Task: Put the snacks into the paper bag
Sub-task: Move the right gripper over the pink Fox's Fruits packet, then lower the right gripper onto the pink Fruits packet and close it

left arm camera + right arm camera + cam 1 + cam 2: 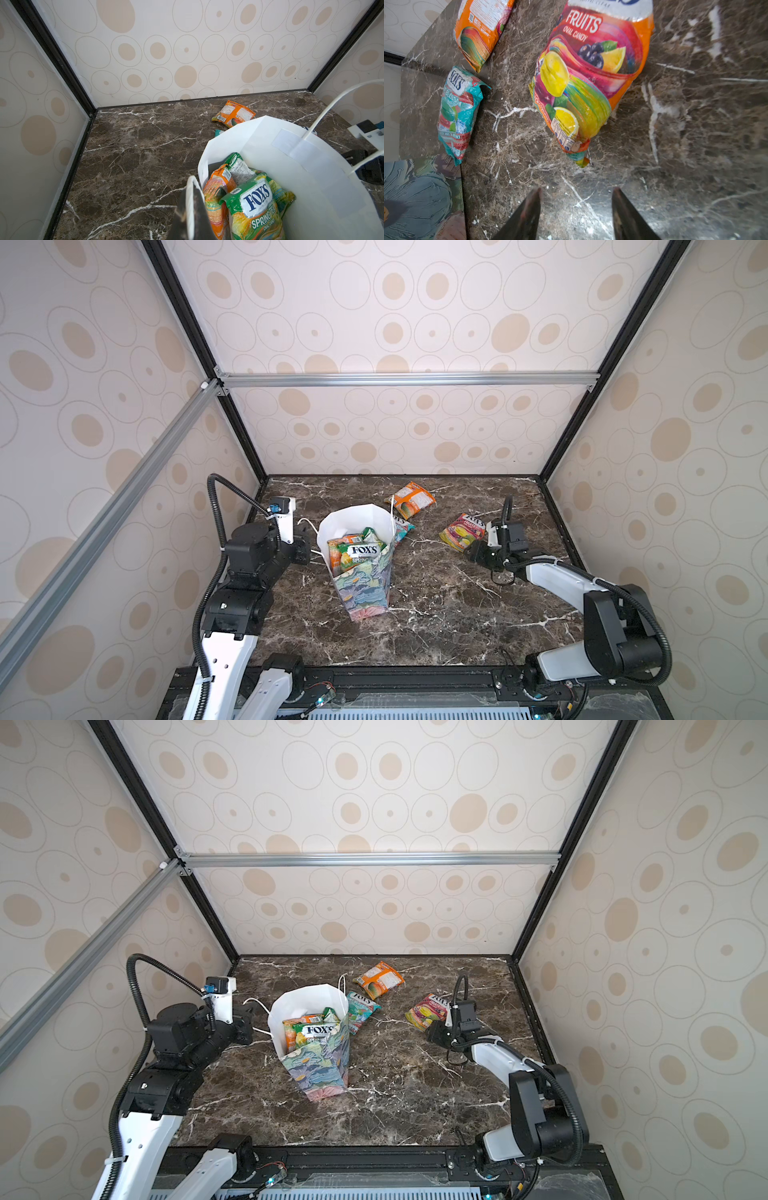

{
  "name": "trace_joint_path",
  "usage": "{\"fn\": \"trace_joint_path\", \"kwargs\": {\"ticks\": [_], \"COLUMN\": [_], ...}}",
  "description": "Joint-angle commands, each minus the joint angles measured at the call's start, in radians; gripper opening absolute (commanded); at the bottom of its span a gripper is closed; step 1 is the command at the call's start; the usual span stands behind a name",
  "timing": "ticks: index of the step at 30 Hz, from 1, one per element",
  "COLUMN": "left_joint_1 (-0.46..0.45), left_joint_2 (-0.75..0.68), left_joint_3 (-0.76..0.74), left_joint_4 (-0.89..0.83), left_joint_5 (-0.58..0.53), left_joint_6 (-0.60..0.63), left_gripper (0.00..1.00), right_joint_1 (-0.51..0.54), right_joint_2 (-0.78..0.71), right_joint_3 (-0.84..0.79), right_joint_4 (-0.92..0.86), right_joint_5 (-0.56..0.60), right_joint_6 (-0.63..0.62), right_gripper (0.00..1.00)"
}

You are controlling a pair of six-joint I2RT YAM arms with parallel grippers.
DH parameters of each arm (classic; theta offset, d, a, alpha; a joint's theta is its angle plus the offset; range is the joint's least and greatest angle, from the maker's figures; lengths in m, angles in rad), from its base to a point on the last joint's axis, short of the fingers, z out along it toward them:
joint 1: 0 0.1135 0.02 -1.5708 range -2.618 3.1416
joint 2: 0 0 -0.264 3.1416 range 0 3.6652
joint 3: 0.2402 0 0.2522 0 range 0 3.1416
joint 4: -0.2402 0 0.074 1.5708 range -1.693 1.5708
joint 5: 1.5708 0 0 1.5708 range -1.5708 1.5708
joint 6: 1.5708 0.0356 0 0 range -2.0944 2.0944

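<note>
Left pincer (192,193) — clamping paper bag (268,149)

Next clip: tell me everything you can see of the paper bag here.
The paper bag stands upright mid-table, leaning slightly, mouth open. Outside it carries a pastel floral print; inside it is plain white, with white cord handles fixed under white patches. Inside, a green FOX'S packet sits on top beside an orange packet. The left claw is shut on the handle at the bag's left side. A teal packet lies just behind it; contact there is unclear.
</note>
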Motion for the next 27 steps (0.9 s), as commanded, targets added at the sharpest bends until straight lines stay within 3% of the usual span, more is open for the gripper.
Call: {"fn": "trace_joint_path", "kwargs": {"ticks": [1,11,27], "left_joint_1": [-0.002,-0.002,-0.002], "left_joint_2": [-0.001,0.008,0.006], "left_joint_3": [0.012,0.013,0.017], "left_joint_4": [-0.002,0.002,-0.005], "left_joint_5": [0.009,0.007,0.011], "left_joint_6": [0.005,0.002,0.004], "left_gripper": [0.01,0.01,0.01], "right_joint_1": [-0.009,-0.024,-0.041], "right_joint_2": [0.028,0.074,0.172], "right_joint_3": [0.005,0.014,0.045], "right_joint_4": [0.045,0.082,0.174], "right_joint_5": [-0.035,-0.024,-0.098], "right_joint_6": [0.030,0.049,0.077], "right_gripper": [0.57,0.59,0.60]}}
